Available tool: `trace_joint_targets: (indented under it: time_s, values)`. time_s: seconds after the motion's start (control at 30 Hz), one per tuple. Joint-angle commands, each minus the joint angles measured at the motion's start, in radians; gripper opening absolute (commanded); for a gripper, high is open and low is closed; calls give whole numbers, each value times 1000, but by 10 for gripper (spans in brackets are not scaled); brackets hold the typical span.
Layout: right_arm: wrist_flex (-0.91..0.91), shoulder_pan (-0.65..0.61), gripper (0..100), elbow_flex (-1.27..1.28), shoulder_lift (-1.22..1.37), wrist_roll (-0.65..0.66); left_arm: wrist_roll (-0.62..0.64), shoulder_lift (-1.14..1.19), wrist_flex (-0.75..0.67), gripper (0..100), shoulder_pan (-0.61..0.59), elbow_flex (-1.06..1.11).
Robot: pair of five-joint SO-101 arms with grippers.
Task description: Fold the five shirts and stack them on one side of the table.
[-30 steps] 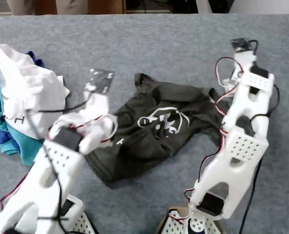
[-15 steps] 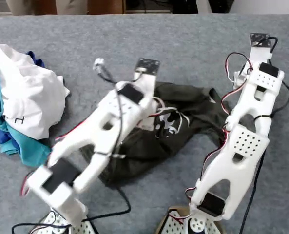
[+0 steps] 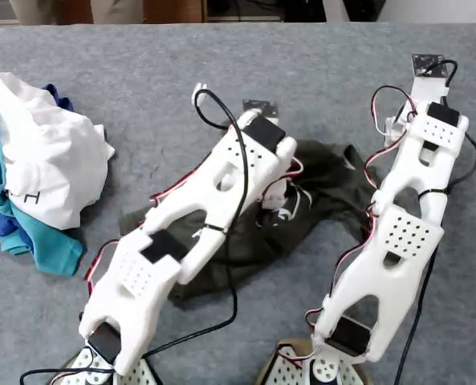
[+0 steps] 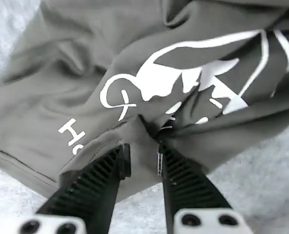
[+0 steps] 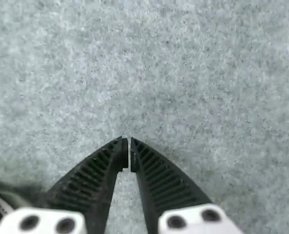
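Observation:
A dark grey shirt (image 3: 324, 181) with a white print lies crumpled in the middle of the grey table (image 3: 302, 72). My left arm stretches over it. In the left wrist view my left gripper (image 4: 143, 157) is partly open around a raised fold of the dark shirt (image 4: 86, 73), just below the print, and from above that gripper (image 3: 276, 192) sits on the shirt's centre. My right arm (image 3: 418, 160) stands at the shirt's right edge. My right gripper (image 5: 129, 145) is shut on nothing, above bare table.
A pile of unfolded shirts (image 3: 37, 160), white on top with teal, blue and red beneath, lies at the table's left edge. Bare grey surface runs along the far side and between the pile and the dark shirt.
My left arm swung from the left side out over the dark shirt and its gripper came down on the fold. My right arm shifted slightly farther back.

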Motion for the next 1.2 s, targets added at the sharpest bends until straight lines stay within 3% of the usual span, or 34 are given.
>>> trace_joint_targets:
  time_s: [0.0,0.3,1.0,1.17]
  values:
    - [8,13,30,-48,-8,-9,37,15,12,106,-17,-57]
    - [8,13,30,-50,-8,-9,40,42,11,106,-81,-57]
    - [8,13,30,-50,-8,-11,38,105,14,112,-37,-58]
    - [8,13,30,-50,-8,-11,41,105,14,182,-49,-57]
